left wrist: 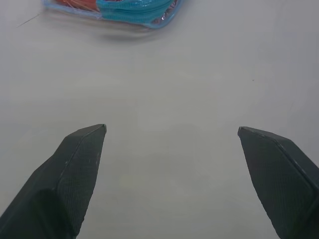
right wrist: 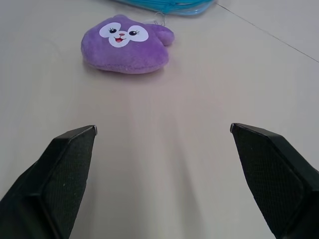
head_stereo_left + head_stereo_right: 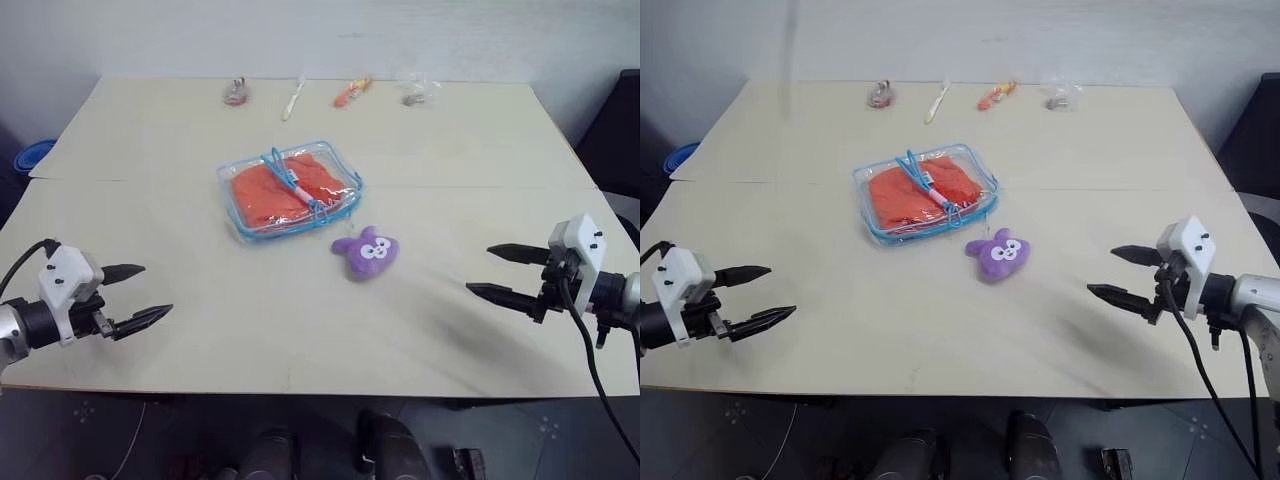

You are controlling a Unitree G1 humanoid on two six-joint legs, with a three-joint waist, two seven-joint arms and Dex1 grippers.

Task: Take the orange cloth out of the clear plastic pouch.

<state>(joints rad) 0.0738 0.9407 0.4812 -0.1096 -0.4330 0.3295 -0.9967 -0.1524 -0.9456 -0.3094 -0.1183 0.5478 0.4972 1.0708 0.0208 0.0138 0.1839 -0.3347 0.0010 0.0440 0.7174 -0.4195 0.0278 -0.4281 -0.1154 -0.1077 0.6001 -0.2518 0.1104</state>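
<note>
A: Where does the cloth sit right now?

B: The orange cloth (image 3: 282, 190) is folded flat inside the clear pouch (image 3: 289, 189), which lies in the middle of the counter (image 3: 200, 330). The blue zip trim runs across the top, so the cloth looks fully enclosed; nothing has been pulled out yet.

A: And the arms?

B: The left gripper (image 3: 138, 295) hovers over the near left edge, the right gripper (image 3: 505, 273) over the near right. Both have their jaws spread wide apart and hold nothing. Each points inward toward the pouch, which I read as a ready stance for a two-handed job: one side to pin the pouch, the other to draw the cloth.

A: Anything in the way?

B: A purple plush toy (image 3: 366, 251) rests just beside the pouch's near corner, between it and the right gripper. I'd guess that arm needs to clear it. Small trinkets (image 3: 350, 92) line the far edge, well apart.
</note>
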